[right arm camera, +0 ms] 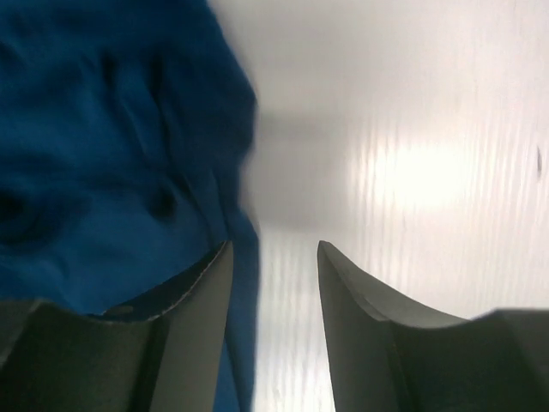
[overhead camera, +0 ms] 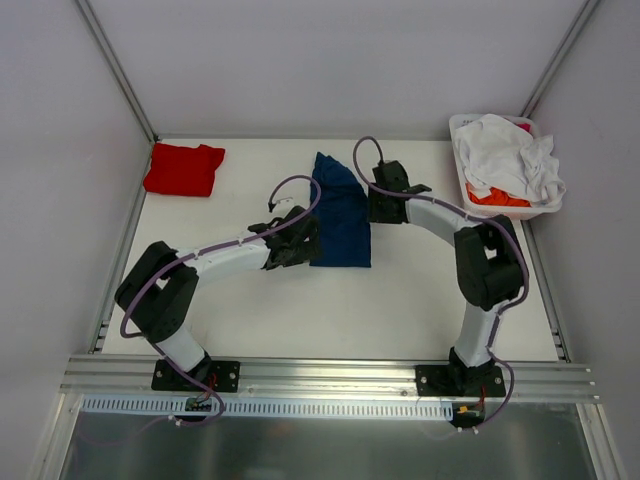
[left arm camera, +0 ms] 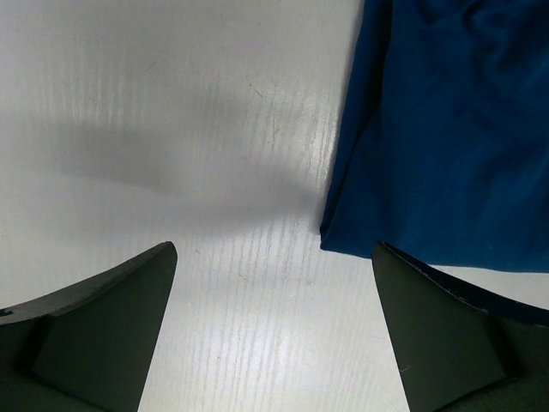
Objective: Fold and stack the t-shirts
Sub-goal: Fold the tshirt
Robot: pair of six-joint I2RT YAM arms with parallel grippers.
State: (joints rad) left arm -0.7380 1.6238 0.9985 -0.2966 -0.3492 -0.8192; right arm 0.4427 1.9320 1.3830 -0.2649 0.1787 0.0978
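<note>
Right, left gripper point(left arm camera: 274, 249) first: jaws spread wide, nothing between them, white table point(overhead camera: 400, 310) and a navy cloth corner underneath. Parked well left of the white plastic laundry basket point(overhead camera: 456, 128), at the near-left corner of the navy blue soft-cloth t-shirt point(overhead camera: 340, 215). Jaws parted on the right gripper point(right arm camera: 273, 249) too, with a narrower gap and no cloth pinched. One finger hanging over the navy edge, the other over table. Placed between navy tee and basket, just beside the tee's right edge, toward its far half.

Key relation: navy tee left of the basket, mid-table, long axis running far-to-near, in line with the reach from the arm bases. Flanked on both long sides, a gripper at each, both about equally close. Probably calls for a pinch at each long edge, then a crosswise fold or a lift; a guess only.

Look of navy tee: already folded into a narrow strip, a bit wider at the near end, soft creases across it, doubled edge at the corner in the left wrist view. No print showing.

Elsewhere: plain red folded t-shirt point(overhead camera: 183, 168) far left of the basket, at the opposite far corner. Crumpled white t-shirt point(overhead camera: 505, 150) and orange cloth point(overhead camera: 495, 197) inside the basket, unfolded. Looks mid-task: one done, one in progress, at least two waiting.
</note>
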